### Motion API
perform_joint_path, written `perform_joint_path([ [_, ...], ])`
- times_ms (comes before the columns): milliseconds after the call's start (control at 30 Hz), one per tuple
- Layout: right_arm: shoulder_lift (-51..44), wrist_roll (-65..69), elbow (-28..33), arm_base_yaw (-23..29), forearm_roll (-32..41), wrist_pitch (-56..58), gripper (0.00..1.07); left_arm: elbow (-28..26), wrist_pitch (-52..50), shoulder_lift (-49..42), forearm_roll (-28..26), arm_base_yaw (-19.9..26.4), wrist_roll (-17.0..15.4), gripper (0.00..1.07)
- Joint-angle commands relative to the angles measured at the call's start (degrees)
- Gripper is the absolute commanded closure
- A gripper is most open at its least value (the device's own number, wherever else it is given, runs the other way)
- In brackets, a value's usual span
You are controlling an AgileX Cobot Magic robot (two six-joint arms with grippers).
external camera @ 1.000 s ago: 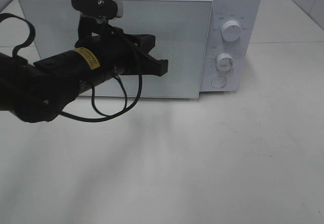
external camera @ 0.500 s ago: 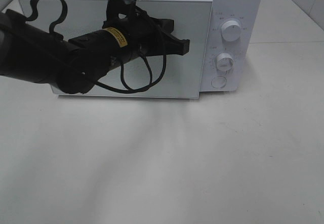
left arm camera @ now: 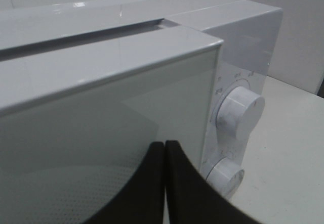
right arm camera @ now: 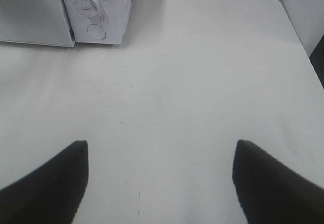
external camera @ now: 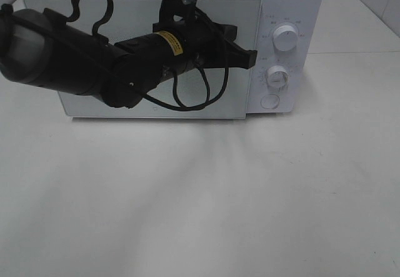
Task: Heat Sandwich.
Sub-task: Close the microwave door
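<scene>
Counter (external camera: 250,196), foreground: right tool (right arm camera: 160,145) hovers above it, jaws spread wide, holding nothing. Further back, left tool (external camera: 247,55), pressed together and empty, hangs before the right edge of the microwave door (external camera: 219,108), near the lower knob (external camera: 277,75). Door looks slightly ajar. Sandwich not visible in any view; probably inside, cannot confirm. Step judged: push the door shut with the left tool. To turn a knob, spread the tool first, square it on the knob's axis, then pinch the rim. Pressed together, it suits only the door and the round button (external camera: 269,101) below.
</scene>
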Motion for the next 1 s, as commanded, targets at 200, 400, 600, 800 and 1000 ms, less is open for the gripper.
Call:
perform_joint_path([
  [200,-1.5,-0.6,0.0,-0.5,-0.1,-0.5,0.31,-7.1,1.8,3.0,-4.2,2.2,1.1,1.06],
  [400,-1.5,-0.6,0.0,-0.5,-0.1,-0.5,0.31,-8.6,3.3,3.6,-4.1,2.6,1.1,1.06],
  [600,-1.5,-0.6,0.0,-0.5,-0.1,-0.5,0.31,-8.6,3.3,3.6,-2.8,2.5,1.0,1.06],
  [800,-1.5,-0.6,0.0,-0.5,-0.1,-0.5,0.31,-8.6,3.3,3.6,-2.8,2.5,1.0,1.06],
  [1000,-1.5,-0.5,0.0,-0.5,-0.1,-0.5,0.31,-8.4,4.0,3.0,-2.8,2.1,0.8,1.06],
])
